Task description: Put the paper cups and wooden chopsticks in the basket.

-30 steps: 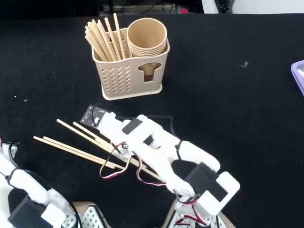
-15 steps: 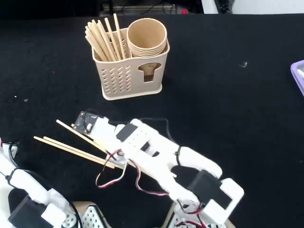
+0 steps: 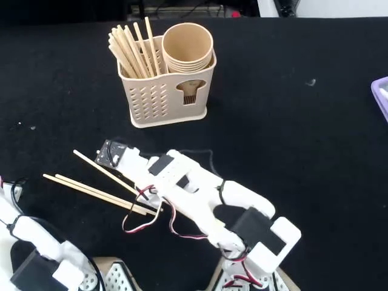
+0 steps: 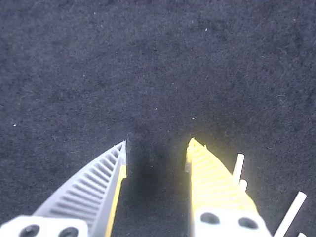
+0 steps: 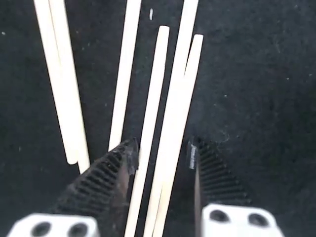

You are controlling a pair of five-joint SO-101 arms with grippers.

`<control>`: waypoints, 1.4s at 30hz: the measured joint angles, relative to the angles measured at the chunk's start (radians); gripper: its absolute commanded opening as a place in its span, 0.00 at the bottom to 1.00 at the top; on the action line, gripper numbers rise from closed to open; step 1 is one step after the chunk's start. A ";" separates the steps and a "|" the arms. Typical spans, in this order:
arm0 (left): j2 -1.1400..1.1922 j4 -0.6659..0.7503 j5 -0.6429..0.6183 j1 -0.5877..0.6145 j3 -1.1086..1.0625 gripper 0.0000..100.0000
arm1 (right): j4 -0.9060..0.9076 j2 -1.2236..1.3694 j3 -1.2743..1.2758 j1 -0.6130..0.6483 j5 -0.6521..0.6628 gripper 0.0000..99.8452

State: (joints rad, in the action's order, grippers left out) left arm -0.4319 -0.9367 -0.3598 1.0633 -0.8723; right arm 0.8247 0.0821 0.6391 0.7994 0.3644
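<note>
The beige plastic basket [image 3: 163,100] holds the brown paper cups [image 3: 188,45]. Loose thin wooden chopsticks [image 3: 97,191] lie on the black tabletop [image 3: 303,151] at its 7 o'clock. The right gripper [image 5: 162,150] is down over them, with its fingers [image 5: 106,177] a little apart around a few sticks. Next it should squeeze, then lift. The left gripper [image 4: 157,148] is open and holds nothing.

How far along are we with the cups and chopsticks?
Done: a stack of paper cups and a bundle of chopsticks stand in the basket. In hand: the right gripper is open, its fingers straddling some loose chopsticks on the table, not yet clamped. Left: all those loose chopsticks need to go into the basket.
</note>
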 measured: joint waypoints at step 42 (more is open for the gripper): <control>0.000 0.000 0.000 0.000 0.000 0.20 | 0.040 0.068 -0.087 -0.035 0.005 0.01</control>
State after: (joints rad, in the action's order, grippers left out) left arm -0.4319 -0.9367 -0.3598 1.0633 -0.8723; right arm 0.8646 0.1496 0.5516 0.7641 0.3690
